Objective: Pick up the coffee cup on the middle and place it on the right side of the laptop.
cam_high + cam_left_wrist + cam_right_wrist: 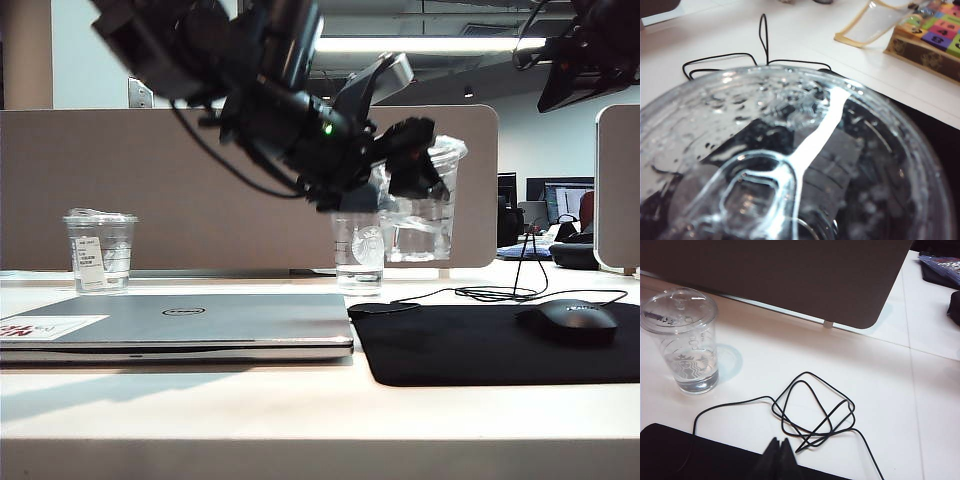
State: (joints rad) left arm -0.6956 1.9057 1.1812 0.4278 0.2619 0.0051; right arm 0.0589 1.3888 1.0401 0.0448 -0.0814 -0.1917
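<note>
The coffee cup [428, 205], short, clear and lidded, hangs tilted in the air above the mouse pad, just right of the laptop's right end. My left gripper [408, 172] reaches in from the upper left and is shut on it. In the left wrist view the cup's clear lid [790, 165] fills the picture and hides the fingers. The silver-grey laptop [180, 322] lies closed at the front left, with a white-and-red sticker at its left corner. My right gripper [779, 456] is shut and empty above the mouse pad's edge; its arm [590, 50] hangs at the top right.
A taller logo cup [358, 250] [687, 340] stands behind the laptop's right end, and a labelled cup [100, 250] at the back left. A black mouse pad [480, 345] with a mouse [572, 320] lies at the right, a looped cable [810, 410] behind it. A partition [150, 180] closes the back.
</note>
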